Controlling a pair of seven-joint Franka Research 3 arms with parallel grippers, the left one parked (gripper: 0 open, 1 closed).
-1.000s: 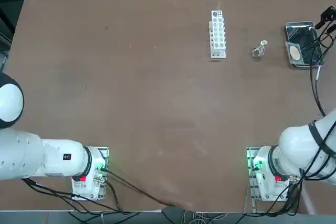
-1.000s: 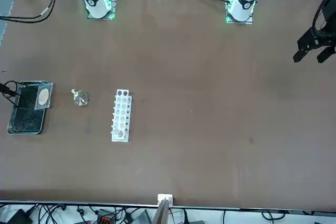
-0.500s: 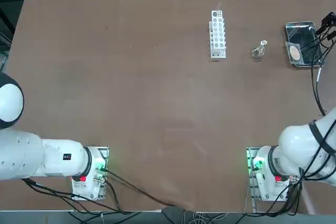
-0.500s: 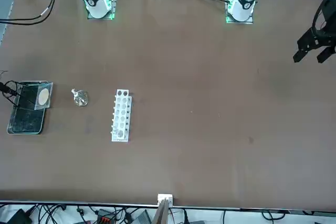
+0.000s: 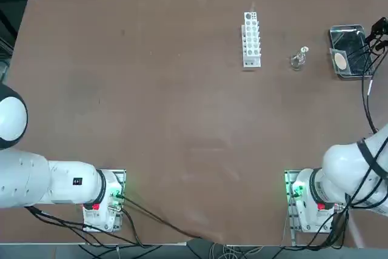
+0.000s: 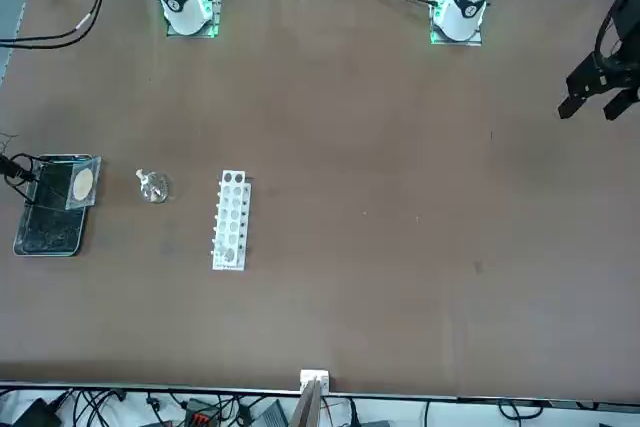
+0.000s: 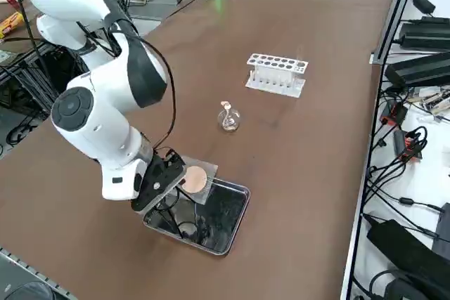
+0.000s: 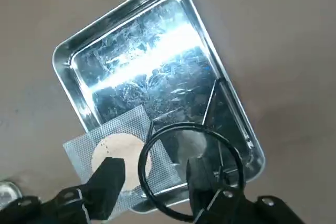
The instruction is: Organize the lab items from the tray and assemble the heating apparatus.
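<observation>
On the brown table [image 5: 151, 101], a white test-tube rack [image 5: 251, 39], then a small clear glass burner [image 5: 298, 57], then a shiny metal tray [image 8: 121, 24] (black wire tripod [image 8: 190, 169] and grey mesh square [image 8: 122, 153] inside). Right gripper [image 8: 155, 182] hovers above, fingers spread, empty.

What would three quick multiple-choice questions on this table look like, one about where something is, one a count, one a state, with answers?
1. Where is the glass burner?
A. in the tray
B. on the table between the white rack and the tray
C. in the rack

2. How many items are in the tray?
A. two
B. none
C. four

3. The right gripper is:
A. shut on the burner
B. open above the tray
C. out of view

Answers: B, burner stands on bare table; A, mesh square and wire tripod; B, fingers apart, holding nothing.
</observation>
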